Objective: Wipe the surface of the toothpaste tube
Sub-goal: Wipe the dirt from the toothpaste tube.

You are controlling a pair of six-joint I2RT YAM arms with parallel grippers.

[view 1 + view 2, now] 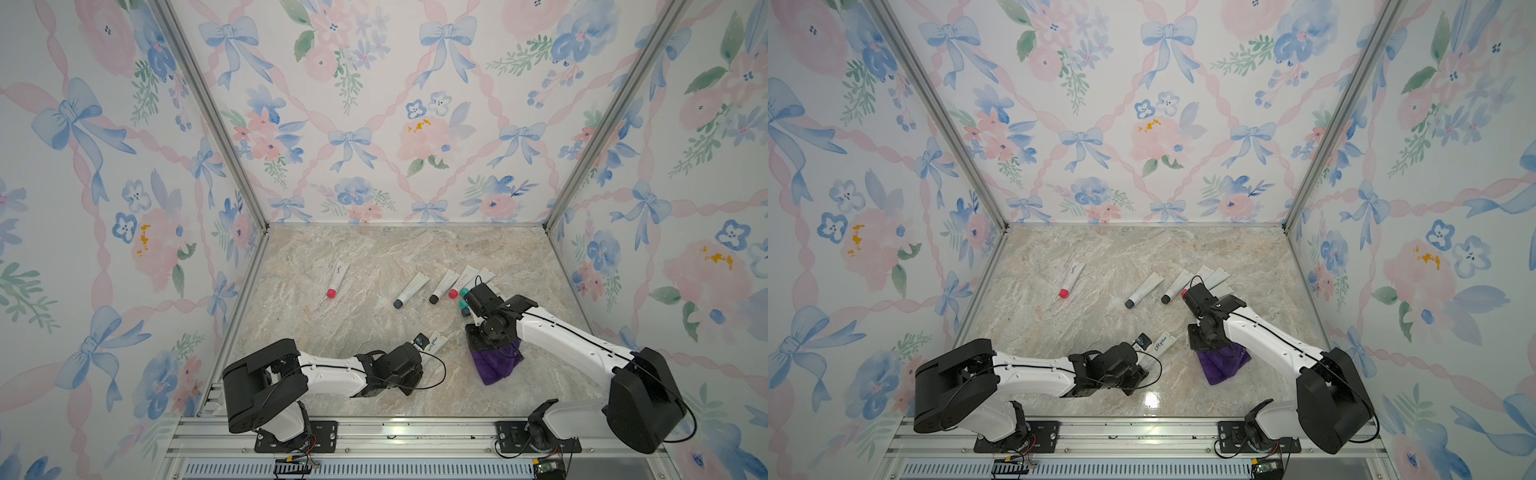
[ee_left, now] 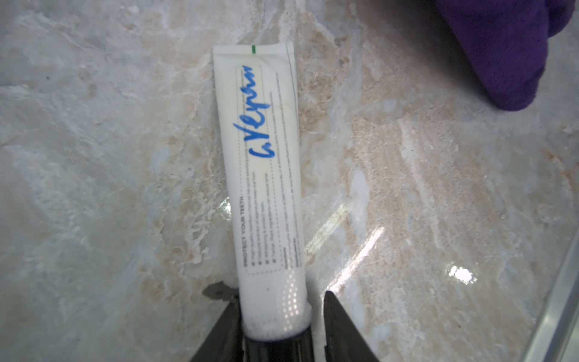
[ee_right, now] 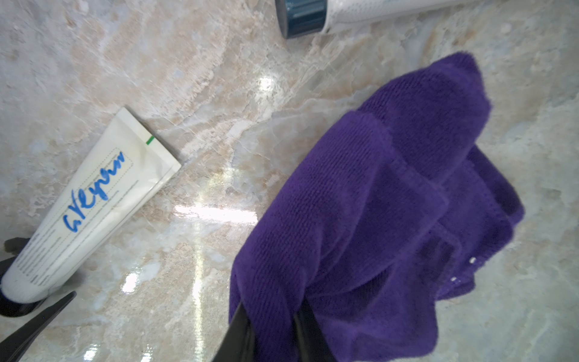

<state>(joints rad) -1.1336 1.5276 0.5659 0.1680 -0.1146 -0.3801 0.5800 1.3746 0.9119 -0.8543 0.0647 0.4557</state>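
Right gripper point(image 3: 271, 318) pinches fuzzy purple cloth point(image 3: 376, 194).

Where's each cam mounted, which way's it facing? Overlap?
Top views: stereo head high over the front rail, looking down at the table; left arm, right arm whole.
Left wrist: on its arm, looking along the left gripper at the toothpaste tube.
Right wrist: on its arm, looking along the right gripper at the purple cloth it grips.
Shared: toothpaste tube and purple cloth show in all four.
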